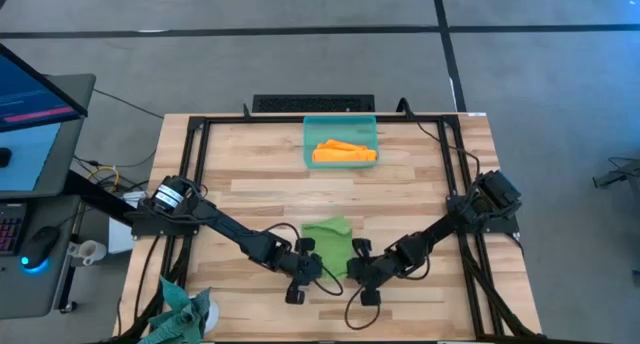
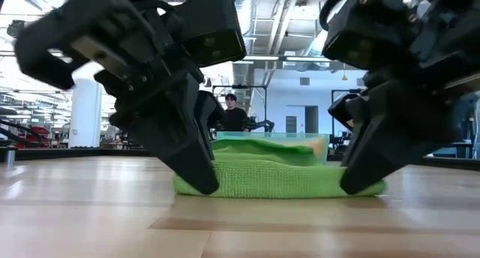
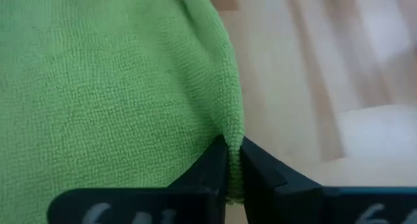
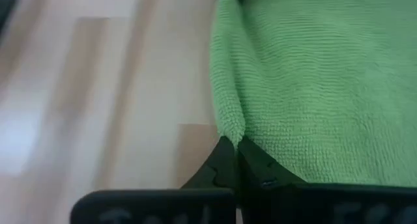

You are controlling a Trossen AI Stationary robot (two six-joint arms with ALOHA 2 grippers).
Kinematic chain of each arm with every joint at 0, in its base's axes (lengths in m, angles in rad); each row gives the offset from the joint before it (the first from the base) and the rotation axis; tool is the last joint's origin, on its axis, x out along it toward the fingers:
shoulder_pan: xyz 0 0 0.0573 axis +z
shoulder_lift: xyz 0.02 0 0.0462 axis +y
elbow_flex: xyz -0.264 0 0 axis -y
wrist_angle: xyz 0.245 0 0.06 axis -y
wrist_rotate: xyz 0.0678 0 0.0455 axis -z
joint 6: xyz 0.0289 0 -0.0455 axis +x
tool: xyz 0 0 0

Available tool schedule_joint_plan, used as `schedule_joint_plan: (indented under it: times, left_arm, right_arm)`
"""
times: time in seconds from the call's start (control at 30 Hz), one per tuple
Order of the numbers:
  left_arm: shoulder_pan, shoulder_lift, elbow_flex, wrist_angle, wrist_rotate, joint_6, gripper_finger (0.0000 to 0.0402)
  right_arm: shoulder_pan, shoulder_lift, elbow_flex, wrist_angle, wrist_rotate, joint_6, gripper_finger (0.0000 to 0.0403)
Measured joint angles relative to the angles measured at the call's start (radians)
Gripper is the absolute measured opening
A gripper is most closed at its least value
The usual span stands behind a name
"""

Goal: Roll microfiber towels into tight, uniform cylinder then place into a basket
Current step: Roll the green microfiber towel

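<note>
Tabletop (image 1: pixel 260 174): I judge the task about half done. Basket (image 1: pixel 310 149), well beyond both pincers at the far edge, already holds the rolled orange towel (image 1: pixel 344 153). Green towel (image 1: pixel 328 239) lies partly bunched up between the two pincers. Left pincer (image 3: pixel 233 162) is clenched on one near corner, right pincer (image 4: pixel 232 146) on the other. Rolling and binning remain.

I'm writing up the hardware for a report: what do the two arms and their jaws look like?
Both arms are dark, slim and jointed. The left arm has a silvery round fitting near its base; black cables loop beside the right arm. The left gripper has flat black wedge-shaped jaws with pale markings.
</note>
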Motion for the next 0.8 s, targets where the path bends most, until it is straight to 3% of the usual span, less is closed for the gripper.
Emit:
schedule_joint_plan:
  times: [0.2,0.4,0.5,0.8]
  left_arm:
    - [-0.013,0.006,0.044,-0.015,0.071,-0.004,0.0020]
    - [-0.038,0.008,0.108,-0.111,0.074,-0.018,0.0018]
    - [-0.039,0.008,0.128,-0.126,0.075,-0.089,0.0018]
    - [-0.003,0.005,0.138,-0.160,0.224,-0.347,0.0017]
  right_arm:
    - [0.022,0.005,0.040,-0.008,-0.077,-0.019,0.0019]
    - [0.036,0.005,0.073,-0.014,-0.123,-0.027,0.0012]
    - [0.034,0.004,0.083,-0.017,-0.147,-0.020,0.0007]
    - [-0.032,0.001,0.087,-0.047,-0.294,0.096,0.0014]
